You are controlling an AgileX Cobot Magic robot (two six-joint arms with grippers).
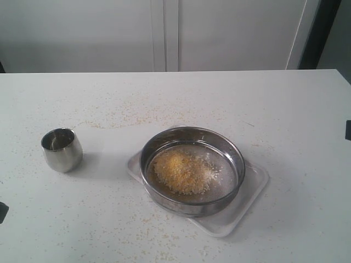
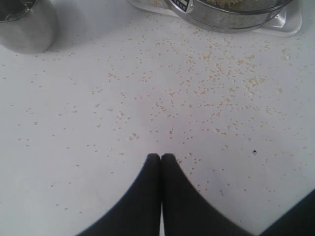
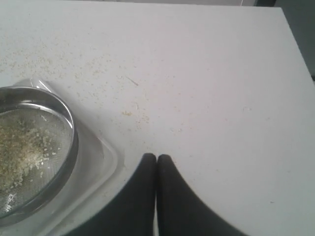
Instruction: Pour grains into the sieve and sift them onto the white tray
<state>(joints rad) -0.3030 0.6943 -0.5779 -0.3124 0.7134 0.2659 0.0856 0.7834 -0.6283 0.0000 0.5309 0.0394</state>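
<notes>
The round steel sieve [image 1: 192, 170] rests on the white tray [image 1: 253, 188] near the table's middle. A heap of yellow-orange and whitish grains [image 1: 182, 172] lies on its mesh. In the left wrist view my left gripper [image 2: 160, 156] is shut with nothing in it, over the table short of the sieve [image 2: 231, 14] and tray [image 2: 288, 22]. The right wrist view shows my right gripper [image 3: 156, 157] shut and empty beside the tray [image 3: 96, 164], with the sieve [image 3: 69, 147] and the grains [image 3: 24, 147] close by. Only small dark bits of the arms show at the exterior view's side edges.
A small rounded steel cup [image 1: 61, 149] stands upright left of the tray, also in the left wrist view as the cup [image 2: 24, 27]. Loose spilled grains [image 2: 211, 88] are scattered over the white table [image 1: 175, 93]. A pale wall rises behind the table's far edge.
</notes>
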